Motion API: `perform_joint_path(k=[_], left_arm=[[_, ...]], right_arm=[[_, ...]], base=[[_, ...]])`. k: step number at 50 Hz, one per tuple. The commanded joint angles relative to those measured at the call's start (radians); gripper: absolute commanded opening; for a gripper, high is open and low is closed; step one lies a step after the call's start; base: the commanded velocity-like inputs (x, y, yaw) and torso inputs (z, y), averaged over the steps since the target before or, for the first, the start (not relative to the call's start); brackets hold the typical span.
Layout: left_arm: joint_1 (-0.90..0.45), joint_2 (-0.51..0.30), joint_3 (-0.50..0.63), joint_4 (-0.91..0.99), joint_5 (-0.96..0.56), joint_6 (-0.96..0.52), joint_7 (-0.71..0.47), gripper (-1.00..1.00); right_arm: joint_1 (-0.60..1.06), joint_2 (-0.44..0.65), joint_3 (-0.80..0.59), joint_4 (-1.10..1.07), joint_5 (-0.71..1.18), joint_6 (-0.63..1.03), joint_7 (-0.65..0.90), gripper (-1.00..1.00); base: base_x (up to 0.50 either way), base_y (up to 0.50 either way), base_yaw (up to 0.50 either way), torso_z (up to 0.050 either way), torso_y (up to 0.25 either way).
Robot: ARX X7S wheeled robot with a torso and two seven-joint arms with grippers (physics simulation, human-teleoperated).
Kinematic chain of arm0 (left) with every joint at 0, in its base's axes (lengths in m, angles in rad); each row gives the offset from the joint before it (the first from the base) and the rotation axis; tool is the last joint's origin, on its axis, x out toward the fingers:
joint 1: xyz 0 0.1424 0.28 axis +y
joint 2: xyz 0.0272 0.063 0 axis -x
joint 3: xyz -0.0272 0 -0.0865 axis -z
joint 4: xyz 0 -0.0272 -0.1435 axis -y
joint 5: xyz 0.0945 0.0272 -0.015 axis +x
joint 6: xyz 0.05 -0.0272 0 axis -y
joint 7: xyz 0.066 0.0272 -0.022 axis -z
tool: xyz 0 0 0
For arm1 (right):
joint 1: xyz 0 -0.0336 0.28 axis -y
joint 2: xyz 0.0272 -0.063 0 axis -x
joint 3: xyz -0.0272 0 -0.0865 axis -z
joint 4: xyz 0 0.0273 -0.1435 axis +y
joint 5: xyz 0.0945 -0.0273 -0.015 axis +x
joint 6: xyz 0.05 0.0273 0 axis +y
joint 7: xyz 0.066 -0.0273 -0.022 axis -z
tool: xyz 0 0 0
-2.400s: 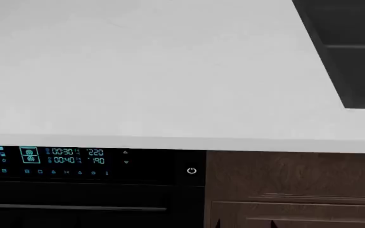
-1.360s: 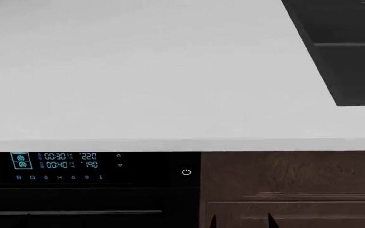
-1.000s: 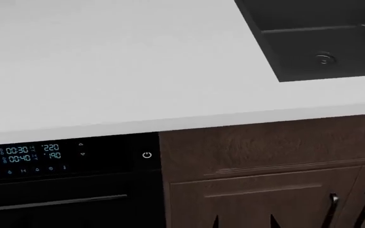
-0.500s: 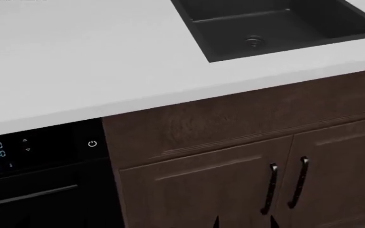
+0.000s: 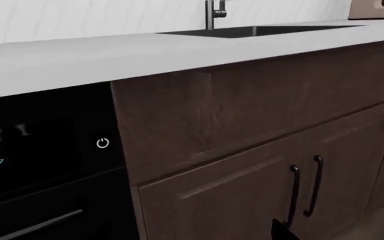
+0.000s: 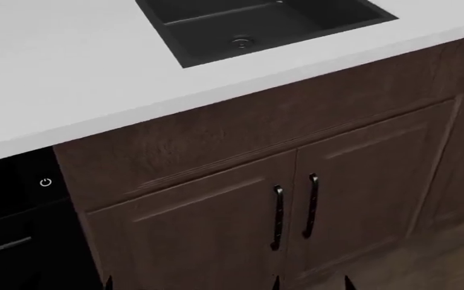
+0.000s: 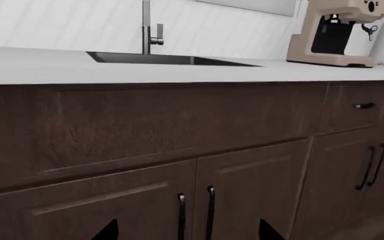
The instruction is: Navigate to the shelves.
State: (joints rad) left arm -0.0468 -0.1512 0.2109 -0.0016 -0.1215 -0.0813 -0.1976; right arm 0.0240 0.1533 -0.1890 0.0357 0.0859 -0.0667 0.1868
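Note:
The shelves are out of view in every frame. In front of me is a dark wood cabinet (image 6: 215,223) under a white counter (image 6: 55,78). My right gripper (image 7: 188,232) is open with nothing between its fingers, and its two black fingertips (image 7: 108,231) stand wide apart in front of the cabinet doors. It also peeks in at the lower edge of the head view as the right gripper (image 6: 310,284). Both fingertips of my left gripper (image 5: 192,236) show, wide apart, so it stands open and holds nothing.
A black sink (image 6: 256,24) is set into the counter, with a faucet (image 7: 148,27) behind it. A black oven (image 6: 10,223) sits to the left. A beige coffee machine (image 7: 335,32) stands on the counter further right. Wood floor (image 6: 441,260) shows at lower right.
The head view has swung to the right. The oven panel slid off to the left, while the sink and the cabinet doors with black handles came into view.

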Motion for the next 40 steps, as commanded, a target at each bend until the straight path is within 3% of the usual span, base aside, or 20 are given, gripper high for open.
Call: perform_joint_path(k=[1,40], left_arm=[[0.005,0.011,-0.028,-0.023,-0.010,0.065,0.030,1.00],[-0.008,-0.003,0.001,-0.041,-0.031,0.084,0.003,1.00]], right_arm=[[-0.004,-0.016,0.017,0.003,0.007,0.006,-0.019,1.00],[0.004,0.012,-0.012,0.017,0.025,-0.011,-0.002,1.00]], base=[[-0.08,0.04,-0.50,0.000,0.000],[-0.07,0.05,-0.50,0.000,0.000]])
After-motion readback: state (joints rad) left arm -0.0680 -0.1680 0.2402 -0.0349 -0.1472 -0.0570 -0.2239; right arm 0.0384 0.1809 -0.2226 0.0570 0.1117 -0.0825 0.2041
